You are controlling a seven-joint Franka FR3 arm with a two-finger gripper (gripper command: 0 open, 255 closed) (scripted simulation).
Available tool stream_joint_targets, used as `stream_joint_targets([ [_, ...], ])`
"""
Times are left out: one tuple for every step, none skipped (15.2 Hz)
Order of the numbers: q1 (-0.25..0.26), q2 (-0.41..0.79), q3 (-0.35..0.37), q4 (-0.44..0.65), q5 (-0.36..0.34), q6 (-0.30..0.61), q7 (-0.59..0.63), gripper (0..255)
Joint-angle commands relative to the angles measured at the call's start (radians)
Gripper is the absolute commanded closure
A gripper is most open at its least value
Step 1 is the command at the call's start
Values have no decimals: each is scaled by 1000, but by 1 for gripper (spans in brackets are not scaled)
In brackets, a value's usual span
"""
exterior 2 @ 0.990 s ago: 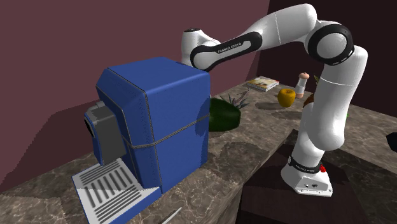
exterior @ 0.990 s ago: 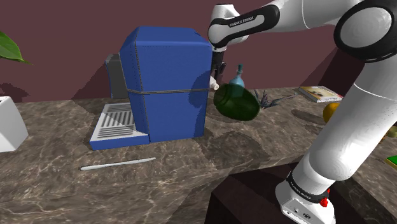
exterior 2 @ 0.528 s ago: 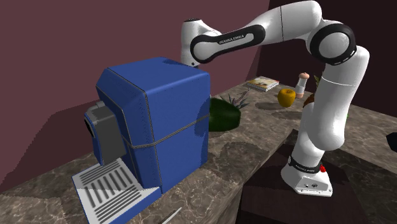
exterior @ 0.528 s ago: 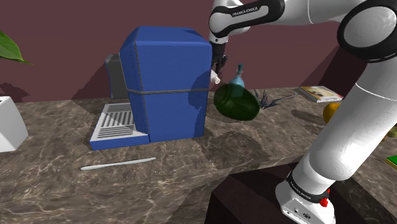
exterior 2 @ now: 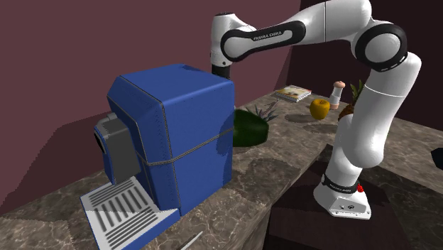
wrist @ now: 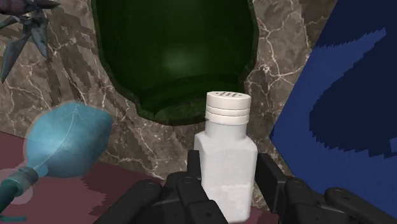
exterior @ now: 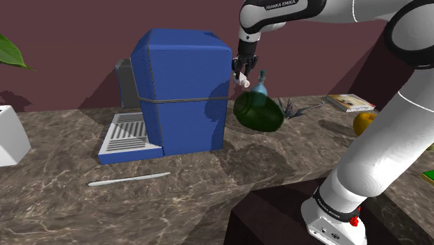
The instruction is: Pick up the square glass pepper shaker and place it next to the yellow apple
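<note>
Shaker (wrist: 226, 156) clamped between the gripper (wrist: 228, 184) fingers, cap pointing away from the palm. It hangs off the counter, above and behind the green pot (exterior: 259, 111), just beside the blue machine (exterior: 184, 90). Risks I see: the swing toward the apple (exterior 2: 320, 109) could clip the teal bottle (exterior: 260, 85) or the pot, and the low grip may let it tip. Arm arched high, forearm reaching past the machine, hand roughly downward

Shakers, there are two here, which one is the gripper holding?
The square white shaker with the ribbed round cap, clasped in the black gripper beside the blue machine. The other, a round-topped shaker, stands on the counter by the yellow apple.
</note>
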Motion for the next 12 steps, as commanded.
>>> stream_joint_targets([
  [-16,-50,-17,-57,-5,9,-31,255],
  [-24,-73,-28,-82,-7,12,-49,255],
  [-33,-95,-38,-106,-11,14,-67,255],
  [-42,-117,-49,-128,-14,16,-85,255],
  [-51,-138,-61,-150,-18,18,-104,255],
  [-60,-158,-73,-170,-22,19,-122,255],
  [-69,-178,-85,-189,-27,20,-141,255],
  [-79,-196,-97,-207,-32,21,-160,255],
  [-88,-215,-110,-224,-38,21,-180,255],
  [-97,-232,-123,-239,-43,20,-199,255],
  [-107,-248,-136,-253,-49,20,-219,255],
  [-117,-264,-149,-267,-55,19,-239,255],
])
